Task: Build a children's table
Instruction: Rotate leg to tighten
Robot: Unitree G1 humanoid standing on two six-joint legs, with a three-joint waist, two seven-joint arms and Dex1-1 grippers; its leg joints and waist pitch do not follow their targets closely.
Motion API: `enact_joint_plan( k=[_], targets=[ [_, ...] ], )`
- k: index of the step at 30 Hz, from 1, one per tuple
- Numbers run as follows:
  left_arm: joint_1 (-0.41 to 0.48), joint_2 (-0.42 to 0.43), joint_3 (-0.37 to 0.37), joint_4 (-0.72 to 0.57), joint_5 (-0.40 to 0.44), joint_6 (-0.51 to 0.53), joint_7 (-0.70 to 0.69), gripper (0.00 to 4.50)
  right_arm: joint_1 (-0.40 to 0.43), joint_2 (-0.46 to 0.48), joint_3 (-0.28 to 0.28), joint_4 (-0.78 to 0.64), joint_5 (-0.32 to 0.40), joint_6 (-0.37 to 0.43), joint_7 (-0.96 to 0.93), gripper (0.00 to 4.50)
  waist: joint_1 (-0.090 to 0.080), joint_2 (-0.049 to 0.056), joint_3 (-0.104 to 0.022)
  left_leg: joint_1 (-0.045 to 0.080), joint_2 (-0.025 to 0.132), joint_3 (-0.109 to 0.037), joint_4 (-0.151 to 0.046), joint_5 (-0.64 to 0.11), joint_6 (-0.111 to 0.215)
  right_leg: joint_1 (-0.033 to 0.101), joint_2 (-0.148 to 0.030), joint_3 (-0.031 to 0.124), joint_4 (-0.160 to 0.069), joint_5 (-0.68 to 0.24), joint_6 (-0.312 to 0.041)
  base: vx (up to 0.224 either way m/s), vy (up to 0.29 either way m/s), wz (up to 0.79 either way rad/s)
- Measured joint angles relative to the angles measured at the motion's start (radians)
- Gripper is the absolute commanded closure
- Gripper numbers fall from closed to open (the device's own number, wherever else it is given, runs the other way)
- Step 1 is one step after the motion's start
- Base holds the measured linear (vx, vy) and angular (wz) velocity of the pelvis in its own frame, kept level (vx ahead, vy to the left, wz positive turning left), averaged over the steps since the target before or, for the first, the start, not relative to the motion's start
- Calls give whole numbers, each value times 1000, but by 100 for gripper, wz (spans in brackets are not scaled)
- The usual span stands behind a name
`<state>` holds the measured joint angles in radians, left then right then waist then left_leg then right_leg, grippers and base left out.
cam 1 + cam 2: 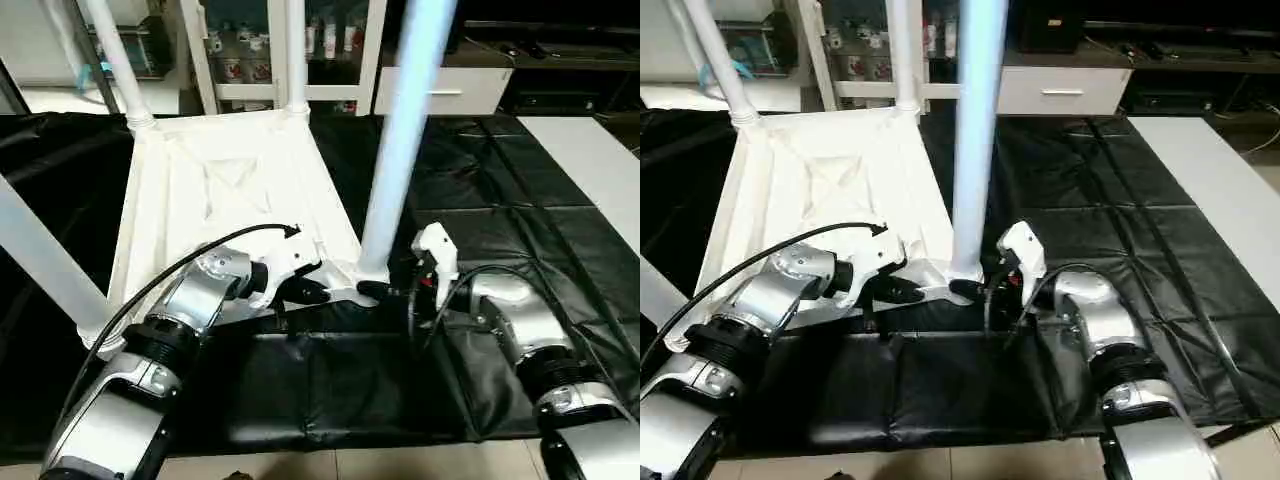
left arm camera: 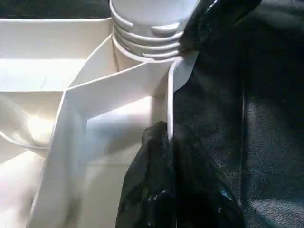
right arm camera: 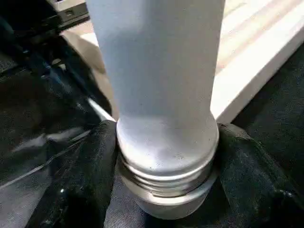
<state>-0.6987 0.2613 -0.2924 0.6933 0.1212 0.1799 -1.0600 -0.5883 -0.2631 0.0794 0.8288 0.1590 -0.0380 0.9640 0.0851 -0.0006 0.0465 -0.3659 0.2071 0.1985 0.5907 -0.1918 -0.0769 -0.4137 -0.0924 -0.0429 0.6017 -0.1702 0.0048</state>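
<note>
- The right tool [image 1: 385,291] is closed around the base of the near-right leg [image 1: 400,140]; in the right wrist view one black finger [image 3: 83,180] is pressed to each side of the leg's ribbed collar.
- That leg is held upright, with its collar at the top's near-right corner socket [image 1: 372,272].
- The left tool [image 1: 312,291] is pinched shut on the near edge of the top [image 1: 240,190], just beside the same socket; in the left wrist view its fingers [image 2: 156,190] are seen clamped over the thin white rim.
- The two tools are set close together at this corner, left of the socket and right of it.
- The top is laid upside down on the tabletop [image 1: 480,200], with its ribbed underside facing up, on the left half of the black cover.
- Two more legs [image 1: 118,60] are stood in the far corner sockets, the far-right one [image 1: 295,55] being upright.
- A fourth leg [image 1: 45,265] is seen slanting up from the near-left corner.
- A black cable [image 1: 200,250] is looped over the left forearm, and another one [image 1: 520,275] is curved over the right wrist.
- Beyond the tabletop, white shelving [image 1: 250,60] with small items is seen.
</note>
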Motion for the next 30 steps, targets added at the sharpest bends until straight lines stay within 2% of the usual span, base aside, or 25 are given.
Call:
enact_joint_plan(
  k=[3,10,19,29,30],
  targets=[
    [-32,-41,18,58,10,1,93,450,13,62,-39,4,-3,-13,-168,177,-10,0,0,1,-1,0,1,0,0,0,0,2,1,2,-2,0,0,0],
    [-91,-116,32,149,31,9,257,450,20,181,-105,3,-22,-33,-469,178,-15,1,0,0,-1,0,0,0,0,-1,0,2,0,2,-2,0,0,0],
    [-129,-167,39,233,49,-26,397,450,-13,309,-99,13,-138,-41,-891,178,-23,1,0,0,-2,0,0,0,0,-1,0,2,-2,2,-1,0,0,0],
    [-136,-155,39,247,49,-52,386,450,-3,307,-90,9,-158,-74,-925,180,-22,3,1,-2,-2,0,-3,0,0,-3,-1,2,-3,1,-1,0,0,0],
    [-136,-154,39,245,49,-53,384,450,-2,305,-90,6,-158,-74,-919,145,-22,3,1,-2,-2,0,-3,0,0,-3,-1,2,-3,1,-1,0,0,0]
  ],
)
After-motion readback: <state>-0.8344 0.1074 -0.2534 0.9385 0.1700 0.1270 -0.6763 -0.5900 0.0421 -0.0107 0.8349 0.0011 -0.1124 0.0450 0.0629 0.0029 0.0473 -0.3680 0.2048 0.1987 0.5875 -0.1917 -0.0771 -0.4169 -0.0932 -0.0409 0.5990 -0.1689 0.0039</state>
